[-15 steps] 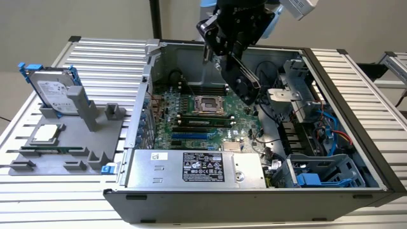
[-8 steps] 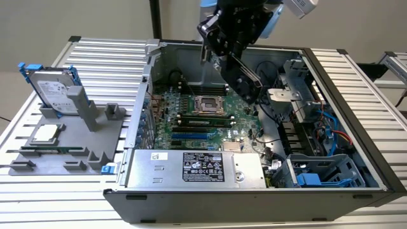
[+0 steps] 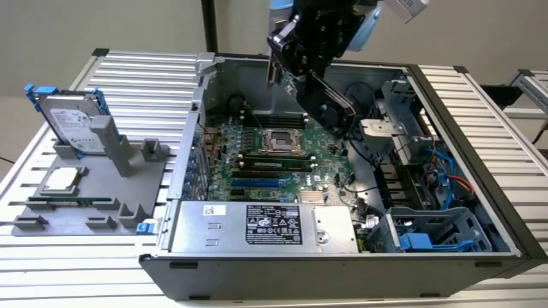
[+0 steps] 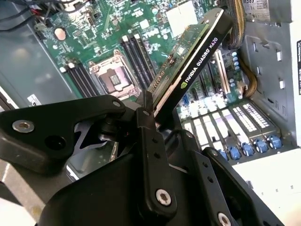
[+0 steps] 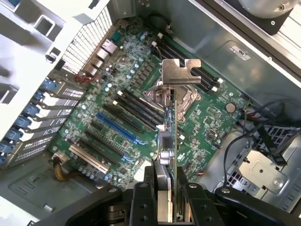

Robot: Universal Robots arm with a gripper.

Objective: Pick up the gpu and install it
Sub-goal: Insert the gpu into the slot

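The gpu [image 4: 193,61] is being gripped around its middle by the end effector [image 5: 167,197], clamped against both faces, and is being held above the motherboard [image 5: 113,94] inside the open case [image 3: 325,279] (white lettering is running along the card's black edge).

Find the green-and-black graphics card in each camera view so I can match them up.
Exterior view: the green-and-black rectangular graphics card hangs over the open dark computer case.
Second wrist view: the card slants over the green motherboard.
First wrist view: the card stands edge-on before the motherboard.
Shared landmark: the square metal processor socket.
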